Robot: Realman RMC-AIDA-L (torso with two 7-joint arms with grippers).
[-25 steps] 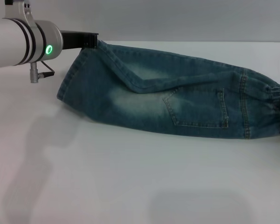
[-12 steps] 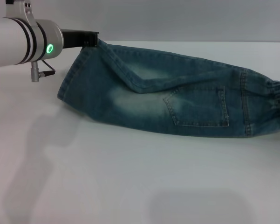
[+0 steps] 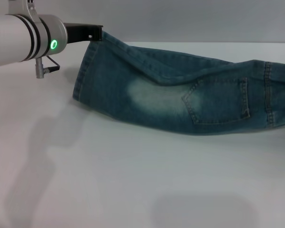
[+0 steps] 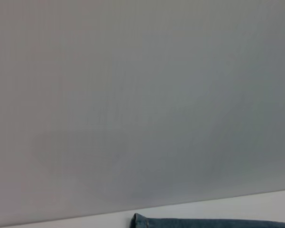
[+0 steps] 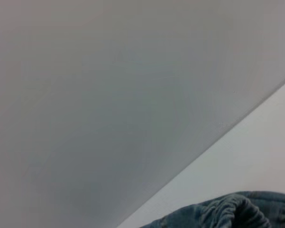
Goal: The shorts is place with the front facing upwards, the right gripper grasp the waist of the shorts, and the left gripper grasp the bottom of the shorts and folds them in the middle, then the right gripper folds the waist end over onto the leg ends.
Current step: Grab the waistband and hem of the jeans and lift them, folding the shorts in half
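Head view: black two-fingered left gripper point(image 3: 94, 34) clamps the blue denim shorts point(image 3: 180, 97) at one hem corner; thin bite risks slipping.

The shorts point(image 3: 180, 97) — blue denim, pale faded patch; white table point(image 3: 133, 180); grey wall point(image 3: 180, 19); black left gripper point(image 3: 96, 33) — green light.

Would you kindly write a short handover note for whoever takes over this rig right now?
Left gripper: shut on the bottom of the shorts, holding one hem corner up at the far left.
Right gripper: out of the head view; the waist end shows bunched in its wrist view.
The shorts lie stretched across the white table, already folded lengthwise, one pocket up.
Left: fold the waist end over onto the leg ends.
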